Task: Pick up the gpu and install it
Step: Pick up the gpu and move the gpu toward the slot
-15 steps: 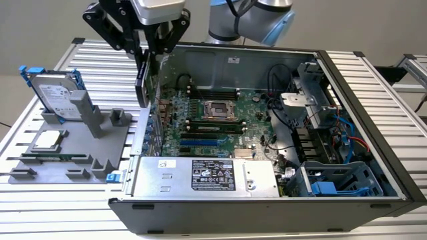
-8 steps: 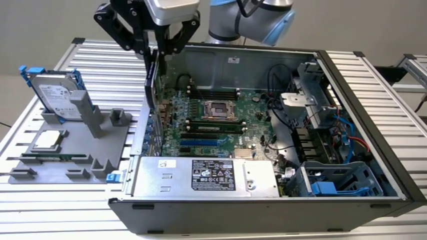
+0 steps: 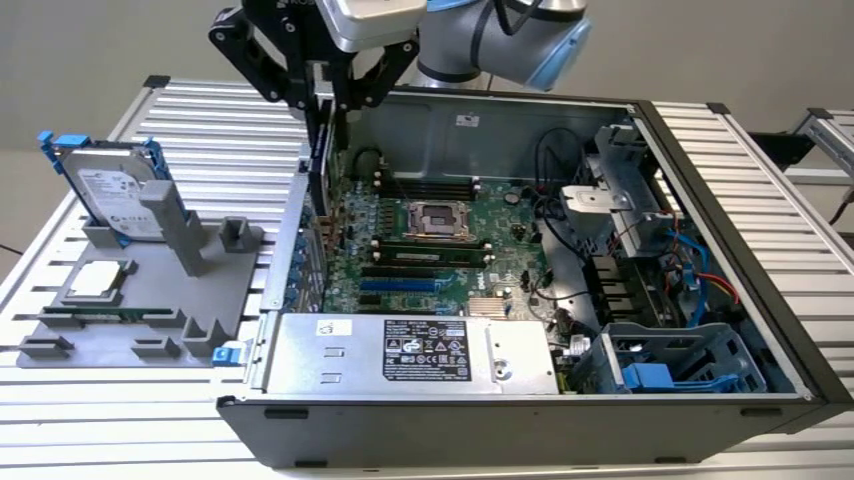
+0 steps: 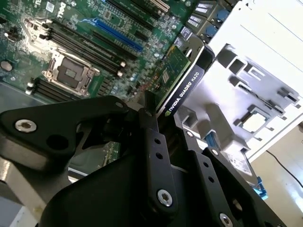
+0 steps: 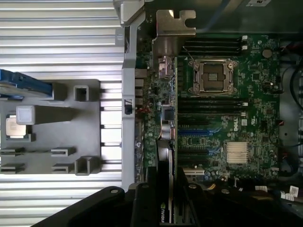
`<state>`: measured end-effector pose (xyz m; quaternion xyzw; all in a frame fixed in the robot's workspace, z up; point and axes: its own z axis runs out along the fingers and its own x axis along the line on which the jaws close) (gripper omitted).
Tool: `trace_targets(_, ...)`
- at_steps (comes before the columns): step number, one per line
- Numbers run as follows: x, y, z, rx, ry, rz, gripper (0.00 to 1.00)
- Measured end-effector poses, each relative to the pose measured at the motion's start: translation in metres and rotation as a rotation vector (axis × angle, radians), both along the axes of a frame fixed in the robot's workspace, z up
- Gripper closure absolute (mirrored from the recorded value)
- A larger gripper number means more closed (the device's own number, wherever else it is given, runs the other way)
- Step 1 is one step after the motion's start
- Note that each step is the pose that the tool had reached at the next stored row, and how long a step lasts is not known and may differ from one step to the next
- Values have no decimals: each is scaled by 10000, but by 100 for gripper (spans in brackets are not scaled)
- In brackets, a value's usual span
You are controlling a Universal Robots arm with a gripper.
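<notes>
Exterior view: gripper pinches the gpu, the card hanging edge-on inside the open case, by the wall on the exterior view's left. It is probably held so to line up with the green motherboard. First wrist view: thin black-shrouded card, with a silver bracket at the end away from the fingers.

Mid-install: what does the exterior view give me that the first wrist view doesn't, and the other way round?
Exterior view: the power supply, the drive cage and the arm above the case. First wrist view: a straight-down look along the gpu edge above the motherboard. Both: the gripper with jaws shut on the gpu, the processor socket, and the grey fixture with the hard drive.
</notes>
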<state>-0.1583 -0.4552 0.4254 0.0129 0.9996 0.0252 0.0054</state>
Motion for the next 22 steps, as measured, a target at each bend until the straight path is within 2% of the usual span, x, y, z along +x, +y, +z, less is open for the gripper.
trace_targets(22,386,0,0,0,5,0,100)
